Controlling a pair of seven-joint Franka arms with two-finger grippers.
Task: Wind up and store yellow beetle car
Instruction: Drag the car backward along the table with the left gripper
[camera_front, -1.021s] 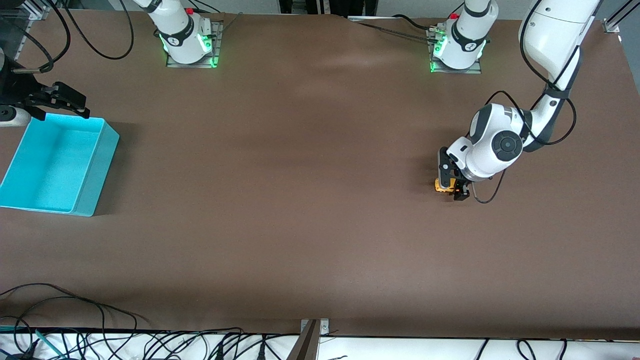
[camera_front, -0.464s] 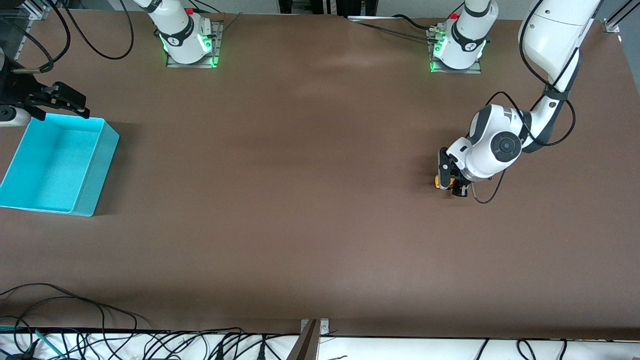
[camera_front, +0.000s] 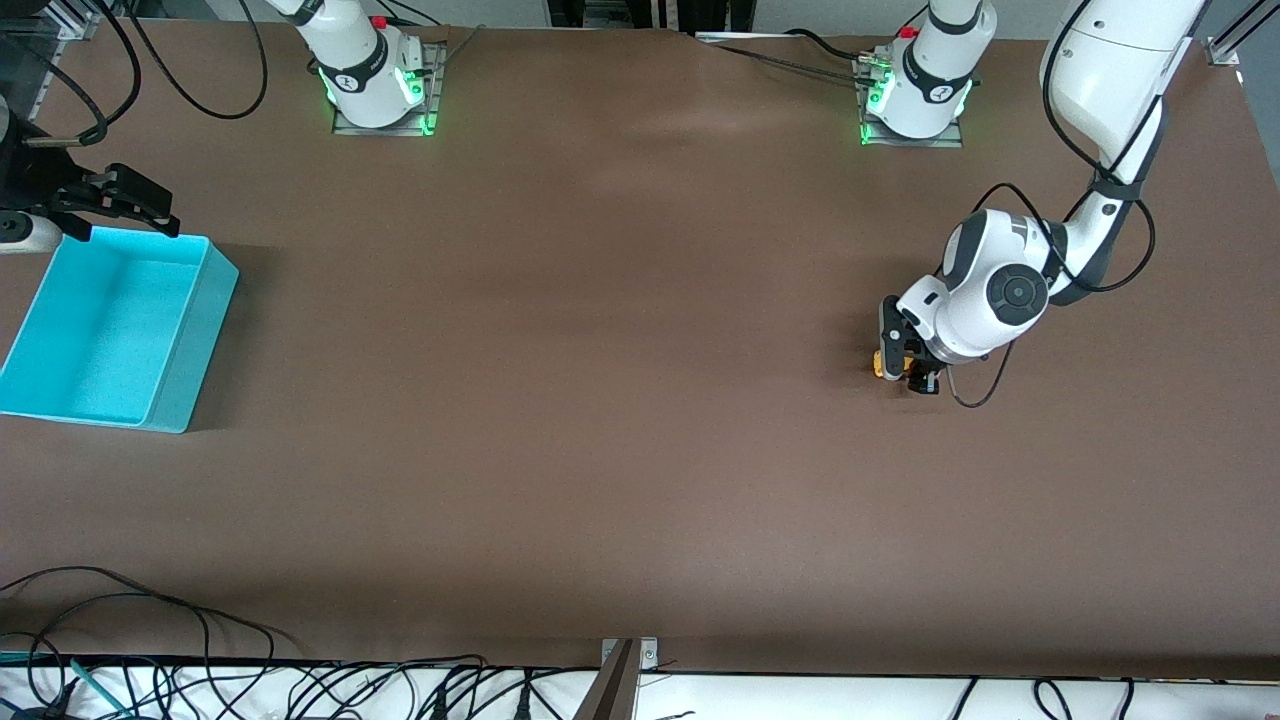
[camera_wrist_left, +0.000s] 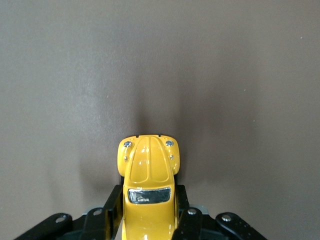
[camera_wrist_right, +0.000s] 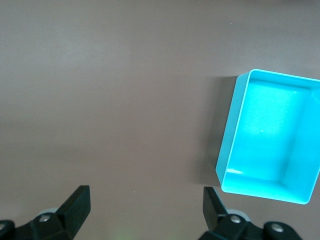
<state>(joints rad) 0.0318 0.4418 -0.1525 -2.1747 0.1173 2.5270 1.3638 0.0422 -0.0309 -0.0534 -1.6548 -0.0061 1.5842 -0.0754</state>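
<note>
Left gripper (camera_front: 908, 372) sits low at the left arm's end of the table (camera_front: 600, 400), fingers (camera_wrist_left: 111, 212) clenched on the flanks of the yellow beetle car (camera_wrist_left: 149, 192); the car's nose pokes out past the pads, wheels apparently on or just over the table, can't tell which. Right gripper (camera_front: 125, 205) waits over the table edge beside the cyan bin (camera_front: 195, 330) at the right arm's end, fingers (camera_wrist_right: 75, 206) spread wide, holding nothing. Bin is empty and well apart from the car. Risks, judged: body is glossy and rounded, so a side pinch could let it squirt out or twist when dragged back for winding; too little downward press and the wheels skid w/o loading the spring; a release pointed off-line sends it off the table or wide of the bin. No brand, label or readable text on car, bin or grippers.
</note>
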